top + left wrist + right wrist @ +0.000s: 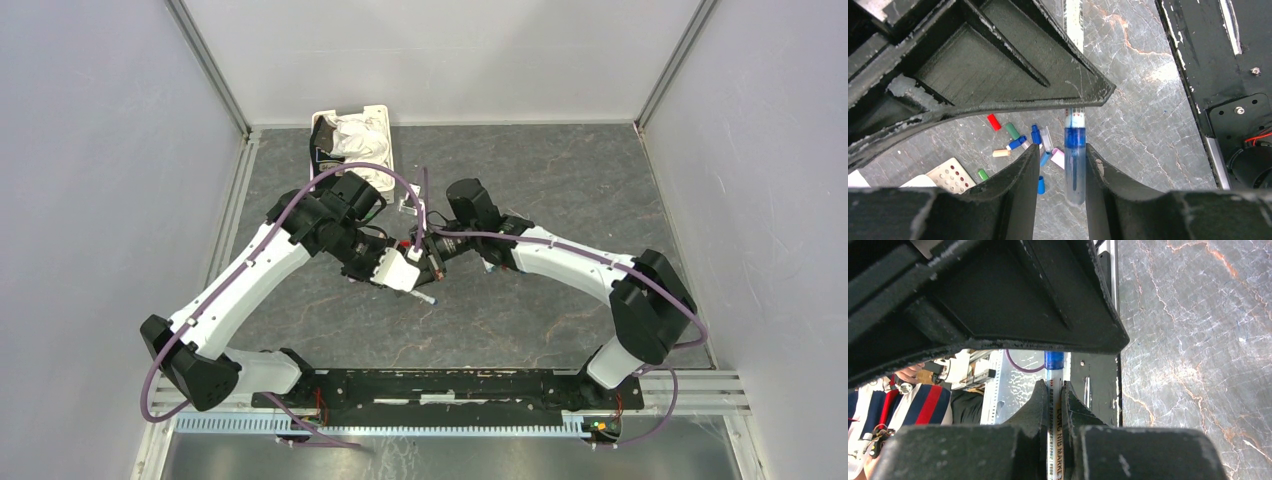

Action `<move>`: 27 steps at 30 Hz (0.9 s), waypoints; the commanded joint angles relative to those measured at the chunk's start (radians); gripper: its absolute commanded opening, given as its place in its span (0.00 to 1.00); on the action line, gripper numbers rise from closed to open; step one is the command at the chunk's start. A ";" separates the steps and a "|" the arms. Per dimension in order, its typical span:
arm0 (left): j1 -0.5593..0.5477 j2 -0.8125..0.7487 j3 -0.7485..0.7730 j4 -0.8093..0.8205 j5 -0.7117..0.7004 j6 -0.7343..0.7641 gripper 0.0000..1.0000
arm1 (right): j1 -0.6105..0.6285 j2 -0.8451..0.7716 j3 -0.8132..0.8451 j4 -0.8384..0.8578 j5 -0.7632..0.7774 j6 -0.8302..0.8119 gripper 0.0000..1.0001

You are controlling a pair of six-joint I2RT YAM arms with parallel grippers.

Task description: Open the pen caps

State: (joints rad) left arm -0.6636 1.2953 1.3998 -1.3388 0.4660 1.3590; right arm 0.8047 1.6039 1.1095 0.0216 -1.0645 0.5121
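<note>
Blue and see-through, the pen cap (1075, 160) is sitting on the one white marker (1054, 425), held above the middle of the table (560, 170). The right gripper (1054, 390) is clamping the barrel. The left gripper (1062, 150) is bracketing the cap, partly open, with a gap showing on one side. Pulling with that slack risks slipping off the cap. Beside the one basket (950, 175), loose caps (1012, 130) are lying: one red, two green, one orange, one pink, about four blue.
</note>
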 commanded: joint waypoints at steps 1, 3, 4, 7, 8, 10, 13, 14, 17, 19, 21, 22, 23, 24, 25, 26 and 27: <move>-0.005 -0.003 0.008 0.012 0.037 0.038 0.43 | 0.004 0.018 0.063 0.028 -0.016 0.007 0.00; -0.006 0.000 -0.002 0.018 0.032 0.040 0.42 | 0.005 0.028 0.077 0.020 -0.012 0.005 0.00; -0.007 0.004 -0.002 0.021 0.028 0.040 0.40 | 0.005 0.033 0.083 0.015 -0.010 0.003 0.00; -0.008 0.015 -0.004 0.024 0.019 0.038 0.34 | 0.006 0.043 0.107 -0.019 0.000 -0.020 0.00; -0.008 0.017 -0.004 0.024 0.017 0.039 0.31 | 0.006 0.047 0.115 -0.020 0.003 -0.027 0.00; -0.009 0.023 -0.001 0.026 0.017 0.039 0.28 | 0.006 0.051 0.126 -0.055 0.008 -0.034 0.00; -0.011 0.027 0.003 0.027 0.021 0.039 0.24 | 0.006 0.059 0.140 -0.061 0.006 -0.035 0.00; -0.013 0.026 0.001 0.025 0.021 0.040 0.24 | 0.007 0.061 0.145 -0.059 0.005 -0.033 0.00; -0.016 0.018 -0.010 0.026 0.016 0.047 0.24 | 0.007 0.068 0.153 -0.064 0.004 -0.030 0.00; -0.018 0.009 -0.020 0.026 0.011 0.056 0.24 | 0.007 0.072 0.154 -0.067 0.008 -0.027 0.00; -0.021 0.001 -0.031 0.026 0.007 0.071 0.22 | 0.006 0.079 0.153 -0.056 0.012 -0.011 0.00; -0.024 -0.003 -0.034 0.026 0.005 0.074 0.20 | 0.007 0.083 0.152 -0.041 0.016 0.007 0.00; -0.027 -0.005 -0.034 0.032 0.003 0.074 0.19 | 0.007 0.089 0.150 -0.029 0.019 0.035 0.00; -0.030 -0.008 -0.033 0.034 0.001 0.075 0.17 | 0.007 0.095 0.151 0.015 0.022 0.057 0.02; -0.032 -0.010 -0.031 0.040 0.000 0.075 0.12 | 0.007 0.099 0.151 0.036 0.025 0.084 0.11; -0.034 -0.009 -0.026 0.050 -0.001 0.070 0.06 | 0.007 0.101 0.149 0.057 0.031 0.106 0.19; -0.034 -0.009 -0.021 0.054 -0.002 0.065 0.03 | 0.007 0.102 0.146 0.075 0.032 0.122 0.23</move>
State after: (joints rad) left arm -0.6750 1.3117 1.3674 -1.3319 0.4332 1.3739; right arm 0.8051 1.6928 1.2118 -0.0509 -1.0569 0.5446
